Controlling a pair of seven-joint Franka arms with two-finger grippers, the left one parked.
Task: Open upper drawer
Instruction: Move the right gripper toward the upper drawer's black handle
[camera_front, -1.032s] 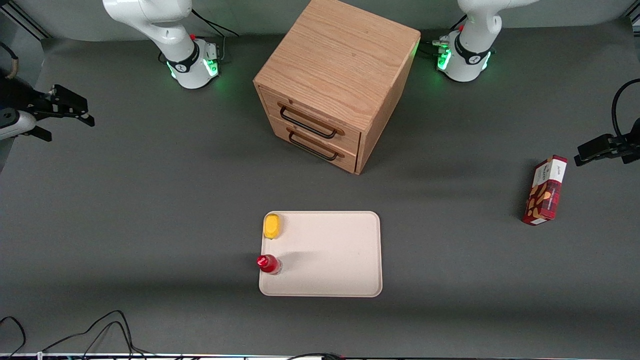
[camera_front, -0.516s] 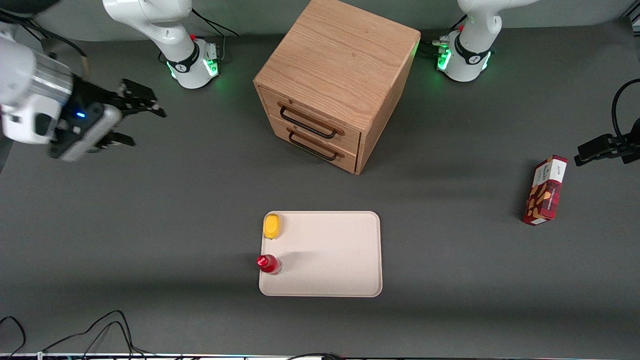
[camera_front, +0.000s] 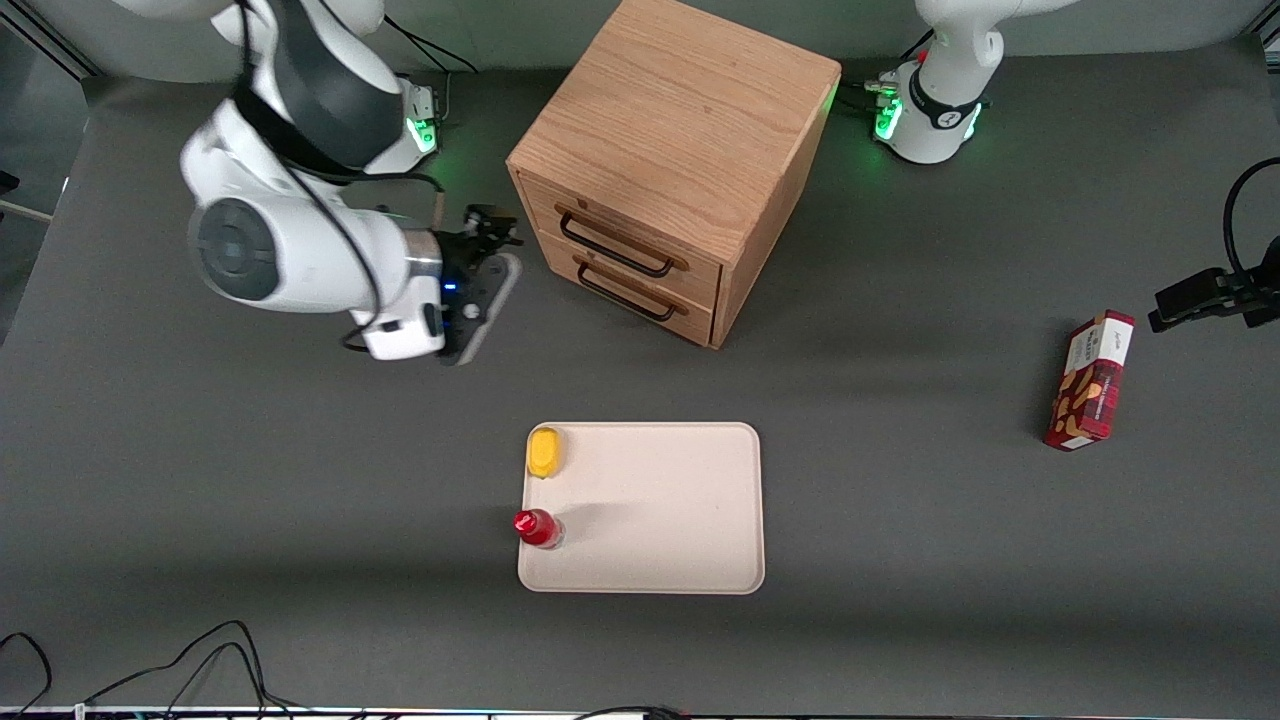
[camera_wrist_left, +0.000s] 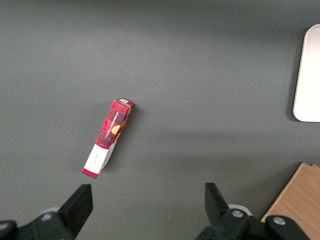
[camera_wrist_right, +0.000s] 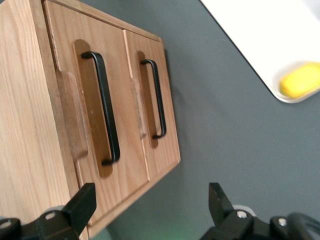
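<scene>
Black fingers (camera_wrist_right: 80, 207) of the gripper (camera_front: 487, 236) stand wide apart with nothing between them, hovering just beside the oak cabinet (camera_front: 680, 130) well above drawer height, toward the working arm's end of the surface (camera_front: 250, 480). Facing them in the wrist view is the upper drawer (camera_wrist_right: 90, 115), shut flush, its long black handle (camera_wrist_right: 106, 107) untouched; the lower drawer (camera_wrist_right: 152, 100) sits beside it, also shut. By my reading only the approach is under way: reaching the handle, closing on it and pulling all remain.

Matt oak-grain upper drawer (camera_wrist_right: 92, 107), smooth black wire handle (camera_wrist_right: 107, 107).
</scene>
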